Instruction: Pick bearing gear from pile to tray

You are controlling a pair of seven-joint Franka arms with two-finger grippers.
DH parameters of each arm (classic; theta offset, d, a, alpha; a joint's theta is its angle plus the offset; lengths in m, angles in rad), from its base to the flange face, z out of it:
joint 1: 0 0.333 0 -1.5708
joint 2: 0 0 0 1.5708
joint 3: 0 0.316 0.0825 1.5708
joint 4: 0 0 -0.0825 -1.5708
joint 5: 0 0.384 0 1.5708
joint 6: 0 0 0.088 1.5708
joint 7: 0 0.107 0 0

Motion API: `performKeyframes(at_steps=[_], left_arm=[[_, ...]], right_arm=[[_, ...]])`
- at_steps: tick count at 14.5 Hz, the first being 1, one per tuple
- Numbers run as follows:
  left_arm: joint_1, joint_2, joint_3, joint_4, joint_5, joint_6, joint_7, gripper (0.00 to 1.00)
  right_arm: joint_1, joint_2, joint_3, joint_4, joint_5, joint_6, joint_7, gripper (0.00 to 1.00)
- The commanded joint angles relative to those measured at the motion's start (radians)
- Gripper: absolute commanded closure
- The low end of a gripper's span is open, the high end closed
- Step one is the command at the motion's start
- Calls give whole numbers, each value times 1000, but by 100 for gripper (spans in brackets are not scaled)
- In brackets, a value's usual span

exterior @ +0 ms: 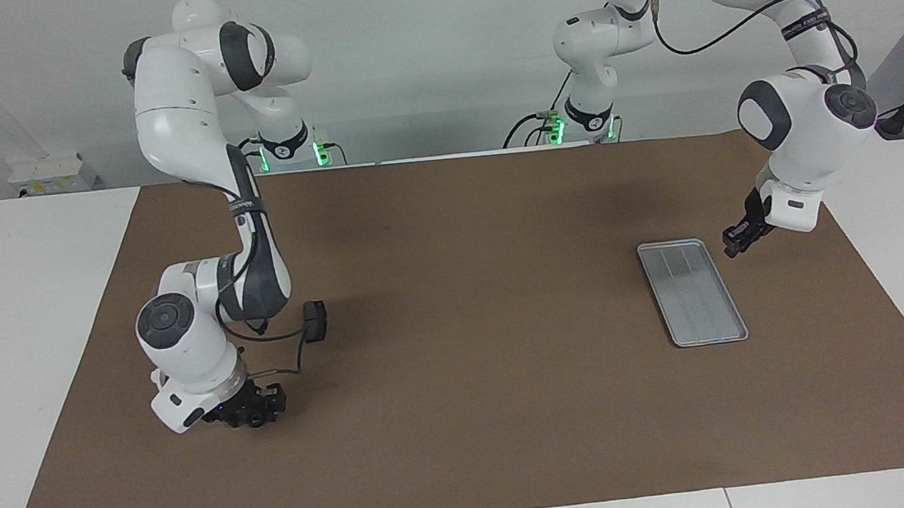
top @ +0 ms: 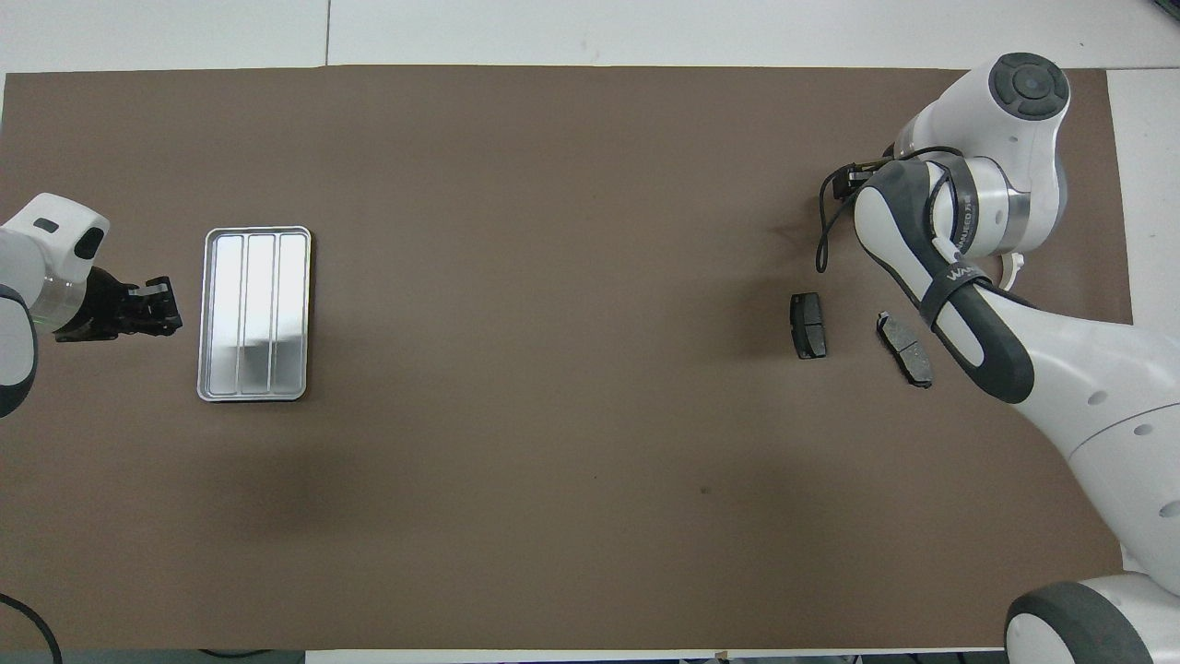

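The silver ridged tray (exterior: 693,292) (top: 253,314) lies toward the left arm's end of the mat, with nothing in it. My left gripper (exterior: 737,244) (top: 159,307) hangs shut just above the mat beside the tray; it holds something small. Down at the mat by the pile sits my right gripper (exterior: 259,410), with a small black round piece (exterior: 255,421) at its tips. Whether it holds that piece does not show. One dark brake pad (exterior: 313,321) (top: 808,325) lies nearer to the robots. A second pad (top: 905,348) lies beside the first.
A sliver of the white curved bracket (top: 1017,267) shows under the right arm, which covers most of the pile from above. A black cable loops off that arm close to the first pad. Brown mat (top: 572,277) covers the table between pile and tray.
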Motion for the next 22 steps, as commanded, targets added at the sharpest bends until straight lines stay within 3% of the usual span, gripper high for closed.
performKeyframes(at_steps=[1,3,7,10,15,17,19,22], left_arm=[[-6,-7,-17,-33,-5,44,-49,91],[-28,-2,-17,-23,-5,48,-55,91],[-121,-5,-17,-32,-5,34,-83,91],[-114,-16,-19,-63,-5,37,-60,93],[-121,-33,-19,-144,-2,87,71,93],[-131,-32,-20,-196,-2,136,74,93],[-134,-21,-19,-233,-2,182,97,93],[-108,-21,-20,-238,-2,175,157,93]], right_arm=[[-21,4,15,-11,9,6,12,73],[-22,4,15,-14,9,7,11,100],[-22,-2,15,-11,5,0,11,100],[-18,-29,18,40,-9,-121,6,100],[82,-218,22,46,8,-356,30,100],[170,-275,25,52,8,-478,247,100],[269,-286,64,93,61,-522,538,100],[404,-283,68,94,118,-452,921,100]])
